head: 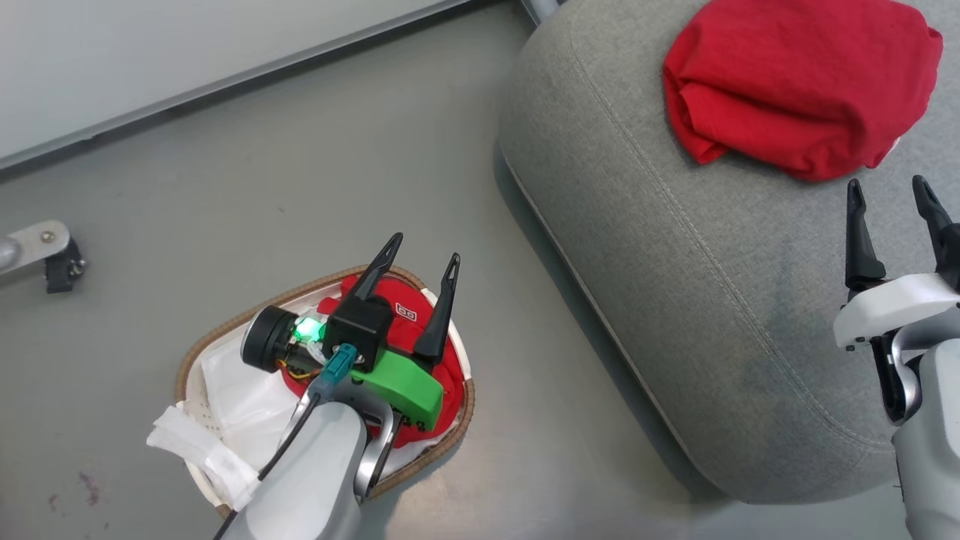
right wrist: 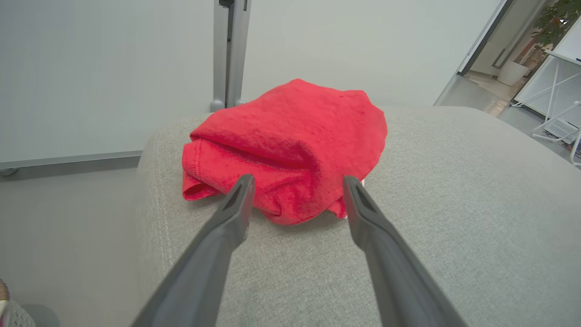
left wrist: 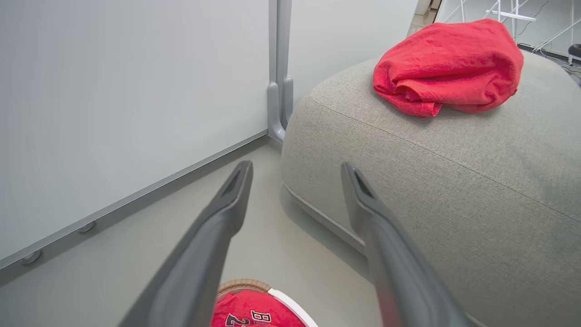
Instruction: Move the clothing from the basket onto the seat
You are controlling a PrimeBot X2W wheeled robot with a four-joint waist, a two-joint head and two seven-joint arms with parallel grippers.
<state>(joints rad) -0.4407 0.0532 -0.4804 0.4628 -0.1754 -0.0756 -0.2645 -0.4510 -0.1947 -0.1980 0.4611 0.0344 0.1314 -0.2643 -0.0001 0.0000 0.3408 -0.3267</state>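
Note:
A plain red garment (head: 799, 82) lies bunched on the grey seat (head: 675, 285), at its far part; it also shows in the left wrist view (left wrist: 447, 66) and the right wrist view (right wrist: 290, 145). My right gripper (head: 889, 191) hovers open just short of it, nothing between its fingers. A second red garment with a number patch (head: 405, 309) lies in the white basket with the brown rim (head: 196, 346) on the floor. My left gripper (head: 424, 247) stands open above that basket, holding nothing. The arm hides much of the garment inside.
White liner fabric (head: 199, 450) spills over the basket's near-left rim. A pale wall panel with a grey base rail (head: 225, 79) runs along the back. A metal foot with a dark caster (head: 49, 255) stands at the left. Grey floor separates basket and seat.

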